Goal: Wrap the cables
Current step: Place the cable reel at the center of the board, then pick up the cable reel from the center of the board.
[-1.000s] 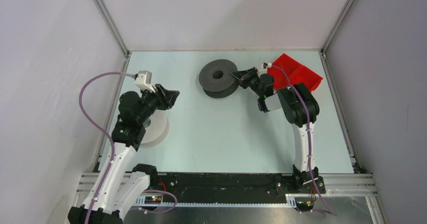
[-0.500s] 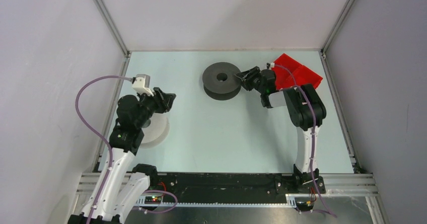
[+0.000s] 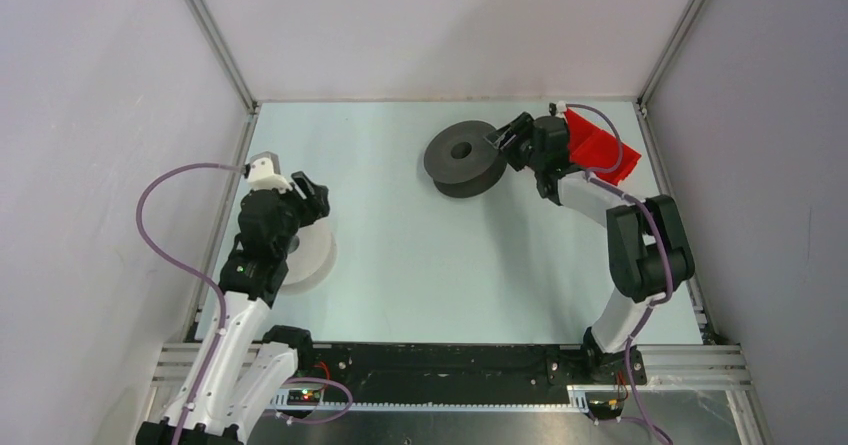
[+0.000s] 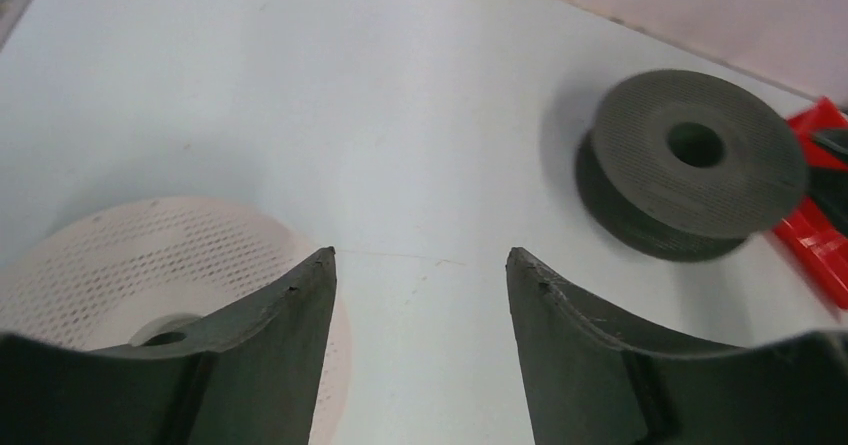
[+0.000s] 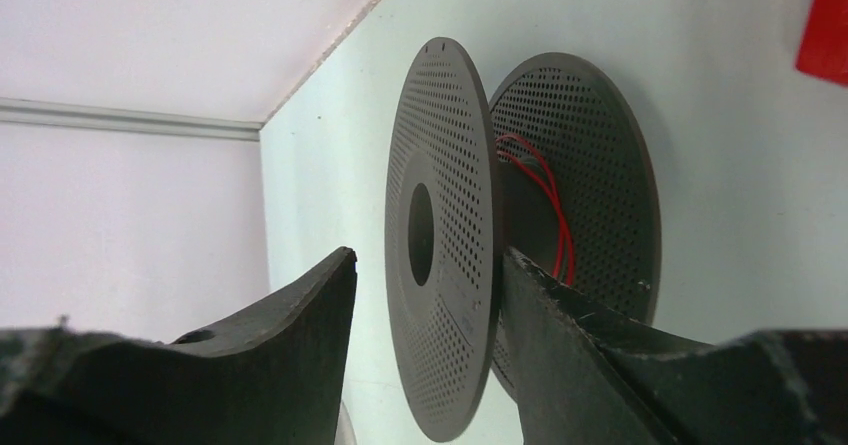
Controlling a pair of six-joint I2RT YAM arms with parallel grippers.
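Note:
A dark grey perforated spool point(image 3: 463, 159) lies at the back of the table, right of centre. A thin red cable point(image 5: 540, 190) is looped round its core between the two flanges. My right gripper point(image 3: 506, 142) is at the spool's right edge, open. In the right wrist view the near flange point(image 5: 440, 245) stands between the fingers, and the right finger point(image 5: 570, 345) sits in the gap between the flanges. A white spool point(image 3: 312, 255) lies at the left, partly under my left arm; its central hole is visible. My left gripper point(image 3: 312, 196) hovers over its far edge, open and holding nothing.
A red bin point(image 3: 597, 149) stands at the back right, just behind my right wrist and close to the dark spool. Frame posts and pale walls close in the table's left, back and right sides. In the left wrist view the bin's edge point(image 4: 822, 235) shows beyond the dark spool point(image 4: 690, 160).
The right jaws have opened and the right arm has swung to the right; the dark spool has shifted right with it. The left gripper has drawn back leftward and opened wider.

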